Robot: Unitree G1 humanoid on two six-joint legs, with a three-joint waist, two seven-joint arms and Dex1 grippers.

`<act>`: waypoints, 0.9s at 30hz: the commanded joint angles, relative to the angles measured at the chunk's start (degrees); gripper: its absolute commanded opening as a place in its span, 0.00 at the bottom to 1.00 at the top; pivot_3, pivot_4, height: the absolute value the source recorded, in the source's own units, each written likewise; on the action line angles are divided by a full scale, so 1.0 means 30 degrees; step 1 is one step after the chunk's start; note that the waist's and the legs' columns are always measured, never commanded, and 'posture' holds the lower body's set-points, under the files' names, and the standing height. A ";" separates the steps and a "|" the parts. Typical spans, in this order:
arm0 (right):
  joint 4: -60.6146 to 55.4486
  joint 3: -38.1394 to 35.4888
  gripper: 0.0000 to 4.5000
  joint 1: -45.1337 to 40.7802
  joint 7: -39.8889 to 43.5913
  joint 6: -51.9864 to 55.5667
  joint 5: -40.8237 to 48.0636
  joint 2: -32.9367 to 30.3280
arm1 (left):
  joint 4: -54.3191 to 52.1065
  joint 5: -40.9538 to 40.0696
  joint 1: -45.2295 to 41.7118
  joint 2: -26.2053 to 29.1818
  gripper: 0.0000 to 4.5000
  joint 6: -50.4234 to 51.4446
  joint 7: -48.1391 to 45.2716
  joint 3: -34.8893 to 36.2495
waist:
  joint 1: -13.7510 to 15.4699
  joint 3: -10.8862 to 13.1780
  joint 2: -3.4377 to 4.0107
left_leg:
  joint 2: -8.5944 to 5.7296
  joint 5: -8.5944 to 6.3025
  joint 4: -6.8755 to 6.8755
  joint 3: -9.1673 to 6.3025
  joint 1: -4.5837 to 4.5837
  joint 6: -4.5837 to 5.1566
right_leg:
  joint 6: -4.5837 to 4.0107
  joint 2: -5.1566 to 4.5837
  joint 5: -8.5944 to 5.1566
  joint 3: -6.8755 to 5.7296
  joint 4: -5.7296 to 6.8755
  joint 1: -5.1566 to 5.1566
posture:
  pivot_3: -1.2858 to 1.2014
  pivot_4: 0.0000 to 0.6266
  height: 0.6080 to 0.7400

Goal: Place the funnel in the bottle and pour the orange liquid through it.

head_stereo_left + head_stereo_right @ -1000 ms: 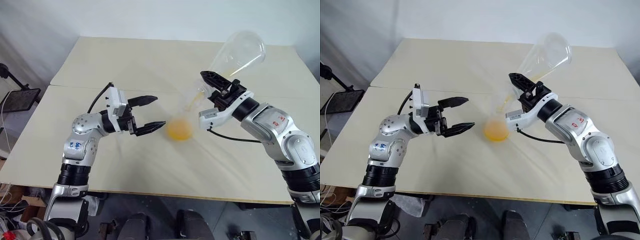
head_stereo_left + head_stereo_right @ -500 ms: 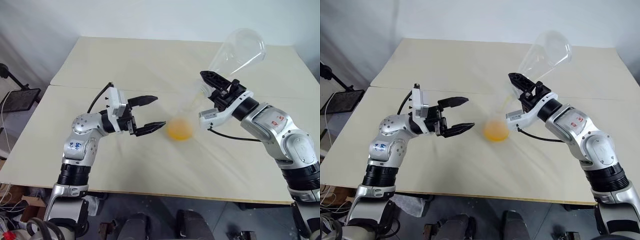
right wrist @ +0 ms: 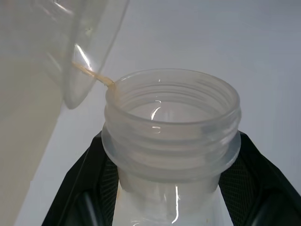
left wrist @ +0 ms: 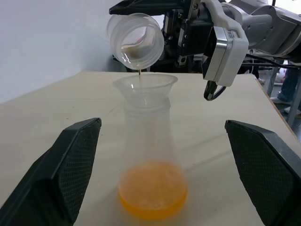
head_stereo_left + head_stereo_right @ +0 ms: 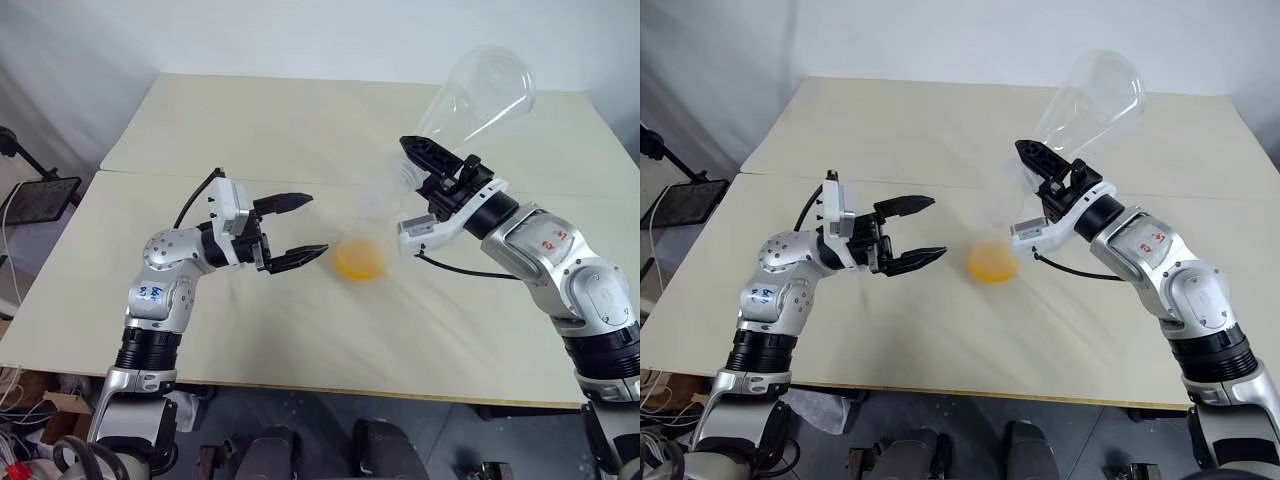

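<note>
The right gripper (image 5: 425, 165) is clamping the neck of the larger flask (image 5: 478, 95), tipping it mouth-down so a thin last thread of the orange liquid (image 4: 153, 192) is running into the funnel (image 4: 145, 87) seated in the bottle (image 4: 149, 155) on the table (image 5: 300, 120). The left gripper (image 5: 298, 228) is waiting just beside the bottle, jaws spread wide and empty. Light, smooth and likely slippery, the bottle looks easy to topple, so steadying it by its neck seems wisest.
</note>
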 commanded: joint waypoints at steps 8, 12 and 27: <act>-0.0927 -0.3175 0.54 -0.0691 0.1827 0.4838 0.5861 0.2420 | 0.0179 -0.0195 0.0146 0.0198 1.00 -0.0543 -0.0285 0.0385 | 0.0015 0.0000 0.0000 | 0.0001 -0.0001 0.0017 -0.0013 0.0000 0.0001 | 0.0000 -0.0004 0.0000 -0.0004 0.0029 0.0002 | 0.52 0.24 1.00; -0.1593 -0.6728 0.54 -0.1638 0.3293 1.0641 1.1117 0.4579 | 0.0411 -0.0205 0.0063 0.0239 1.00 -0.0623 -0.0452 0.0412 | 0.0003 0.0000 0.0000 | 0.0007 0.0000 0.0020 -0.0012 0.0000 0.0001 | -0.0001 0.0000 0.0000 -0.0004 0.0040 -0.0001 | 0.52 0.24 1.00; -0.0928 -1.5416 0.54 0.0141 0.1985 2.0498 2.0791 0.6127 | 0.0817 -0.0142 -0.0287 -0.0024 1.00 -0.0679 -0.0754 0.0184 | -0.0021 -0.0001 0.0003 | -0.0027 -0.0002 0.0000 -0.0025 0.0013 0.0006 | -0.0001 -0.0019 0.0000 0.0042 0.0114 -0.0014 | 0.52 0.24 1.00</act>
